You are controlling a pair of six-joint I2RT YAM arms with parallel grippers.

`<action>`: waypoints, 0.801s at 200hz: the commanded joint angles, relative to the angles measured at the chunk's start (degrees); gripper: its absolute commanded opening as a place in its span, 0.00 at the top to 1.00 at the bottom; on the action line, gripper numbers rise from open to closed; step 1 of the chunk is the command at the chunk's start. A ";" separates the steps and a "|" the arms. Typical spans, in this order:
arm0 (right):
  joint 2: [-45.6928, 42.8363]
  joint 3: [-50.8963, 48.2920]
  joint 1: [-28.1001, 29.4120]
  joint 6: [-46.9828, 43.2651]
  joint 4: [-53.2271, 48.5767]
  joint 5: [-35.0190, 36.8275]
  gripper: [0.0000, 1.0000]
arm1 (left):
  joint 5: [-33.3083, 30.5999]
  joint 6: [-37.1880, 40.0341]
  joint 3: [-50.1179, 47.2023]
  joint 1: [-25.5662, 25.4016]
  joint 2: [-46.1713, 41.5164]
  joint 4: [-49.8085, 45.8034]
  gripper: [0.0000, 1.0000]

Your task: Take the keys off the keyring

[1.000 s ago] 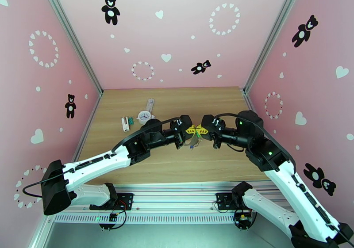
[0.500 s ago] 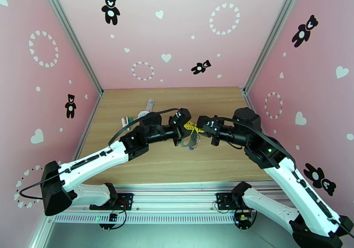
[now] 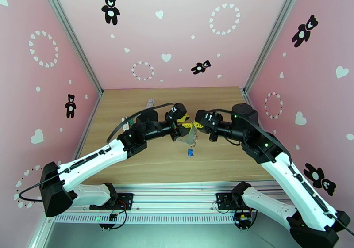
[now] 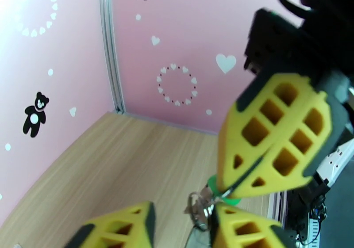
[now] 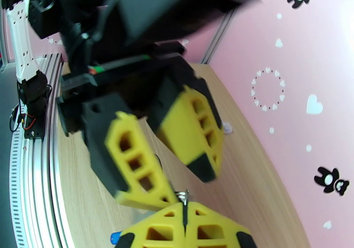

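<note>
**Top view, left to right.** A white-and-green block (image 3: 128,121) lies on the table (image 3: 146,165) well to the left of the fingers, partly behind the left arm. The left gripper (image 3: 184,123) and right gripper (image 3: 198,125) meet tip to tip above mid-table. From this height their jaw gaps are too small to judge. The keyring (image 3: 191,135) hangs as a greyish cluster just under the meeting tips. The blue key (image 3: 190,152) hangs from the keyring on the near side of the fingers.

**Left wrist view.** The left gripper (image 4: 179,220) has its yellow fingers (image 4: 119,229) spread, with bare wood between them and nothing gripped. Above its right finger, the right gripper (image 4: 230,186) has both fingers pressed together on the green key (image 4: 213,185), whose head edge juts from the tips. The silvery rings (image 4: 198,205) dangle just below those tips, beside the inner face of the left gripper's right finger. Whether they touch that finger cannot be told. At this range the green is plain, where the top view gives a grey speck.

**Right wrist view.** The left gripper (image 5: 179,185) is seen from the front, fingers apart. The right gripper (image 5: 184,220) is closed, with a thin dark strip (image 5: 183,211) standing in the seam. The blue key (image 5: 115,237) hangs from the keyring left of the right gripper's fingers.
</note>
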 commanded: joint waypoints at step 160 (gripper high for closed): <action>2.45 0.74 -9.92 11.37 4.54 -25.89 1.00 | 4.70 9.73 -3.10 0.03 -2.70 6.56 0.62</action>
